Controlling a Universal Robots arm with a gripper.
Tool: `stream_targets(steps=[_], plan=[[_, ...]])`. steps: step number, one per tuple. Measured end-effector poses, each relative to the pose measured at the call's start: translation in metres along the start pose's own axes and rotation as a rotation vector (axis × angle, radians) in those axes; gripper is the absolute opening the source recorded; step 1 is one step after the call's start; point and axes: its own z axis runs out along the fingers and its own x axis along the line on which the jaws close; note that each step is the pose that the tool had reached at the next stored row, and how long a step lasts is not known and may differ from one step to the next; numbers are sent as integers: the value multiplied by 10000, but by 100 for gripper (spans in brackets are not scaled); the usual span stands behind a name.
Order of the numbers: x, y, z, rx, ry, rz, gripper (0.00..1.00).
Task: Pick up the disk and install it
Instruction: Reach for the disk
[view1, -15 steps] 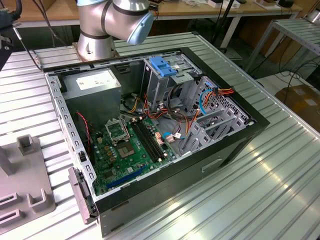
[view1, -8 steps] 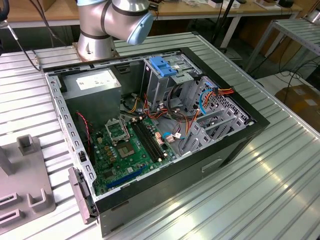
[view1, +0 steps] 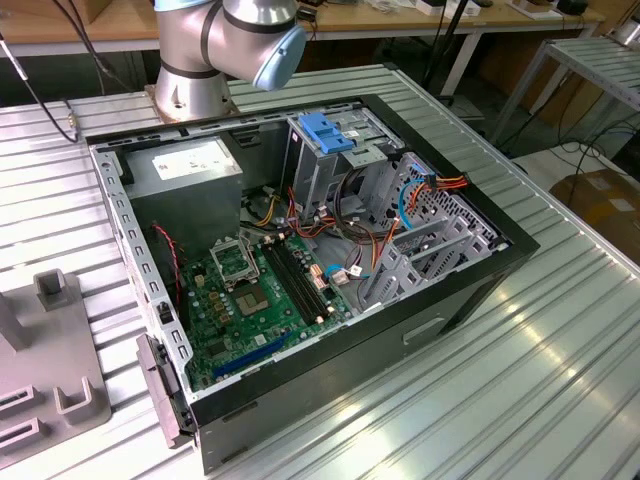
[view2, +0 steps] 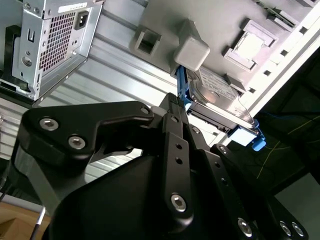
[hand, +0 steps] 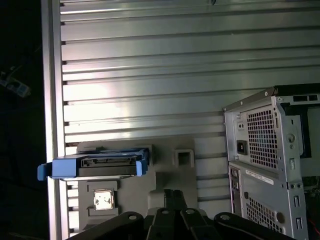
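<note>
The disk (hand: 95, 166) is a silver-grey drive in blue plastic rails, standing on edge in a grey fixture (hand: 170, 172) on the slatted metal table. In the second wrist view the disk (view2: 220, 97) shows its metal face and a blue rail end. My gripper (hand: 174, 196) hovers above the fixture, off to one side of the disk and not touching it. Its black fingers lie close together with nothing between them. In the second wrist view the gripper (view2: 177, 102) ends near the disk's blue rail.
The open computer case (view1: 330, 260) lies on the table, with its motherboard, a grey power-supply box (view1: 190, 165) and a metal drive cage with a blue latch (view1: 325, 130). Its rear panel (hand: 270, 160) stands beside the fixture (view1: 50, 390). The arm's base (view1: 200, 50) rises behind the case.
</note>
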Motion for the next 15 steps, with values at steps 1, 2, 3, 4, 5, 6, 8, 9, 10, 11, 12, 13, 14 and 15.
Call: stream_targets(steps=[1,2,3,4,5,6,8,9,10,11,12,13,14,15], plan=[[22,-2,0,5,76,3,10],[49,-4,-1,13,166,7,10],[77,-6,-1,17,211,9,10],[94,-7,-1,18,225,10,10],[108,-8,-1,19,234,11,10],[113,-9,-1,19,240,10,10],[120,-9,-1,19,242,10,10],[121,-9,-2,19,243,11,10],[121,-9,-1,19,242,11,10],[121,-9,-1,19,243,11,10],[121,-9,-1,19,243,11,10],[122,-9,-2,20,243,11,10],[122,-9,-1,19,243,11,10],[122,-9,-1,19,243,11,10]])
